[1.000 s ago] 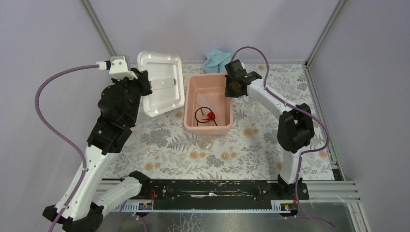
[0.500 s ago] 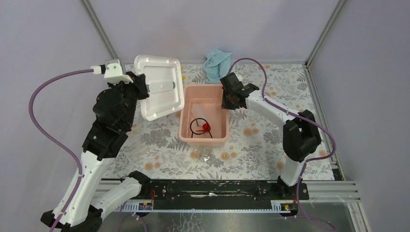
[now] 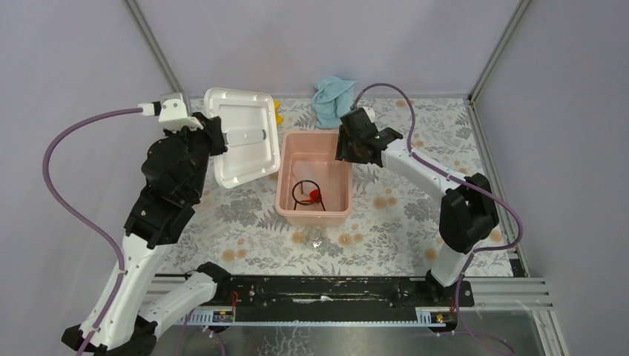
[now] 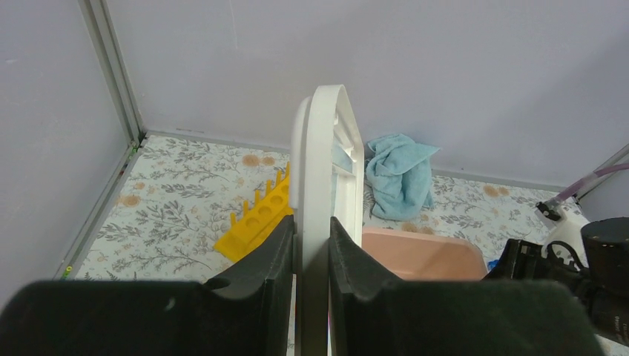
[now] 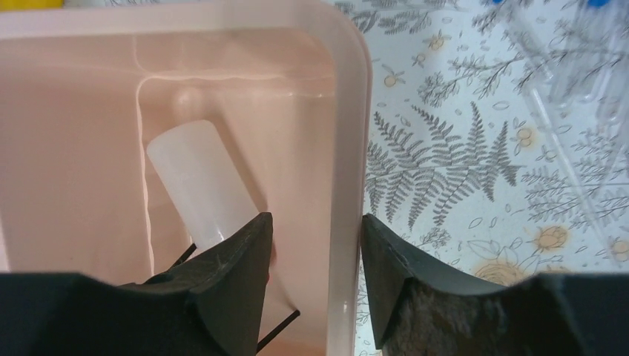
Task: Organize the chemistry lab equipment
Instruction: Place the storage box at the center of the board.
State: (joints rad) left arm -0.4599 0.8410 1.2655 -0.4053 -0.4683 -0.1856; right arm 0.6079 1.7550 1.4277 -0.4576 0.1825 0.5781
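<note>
Right tool (image 5: 315,226) now slack astride bin (image 5: 348,111)

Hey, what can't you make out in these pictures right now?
Yellow test-tube rack: top view, mostly hidden behind the white lid.
Clear tubes: right wrist view, cut off by the top edge, count unclear.
Clear item near the pink bin: top view, too small to identify.

We see a glossy, opaque pink plastic bin (image 5: 347,148), a smooth white plastic lid (image 3: 241,144), a matt yellow plastic test-tube rack (image 4: 259,219) and a soft blue cloth (image 4: 397,174).
</note>
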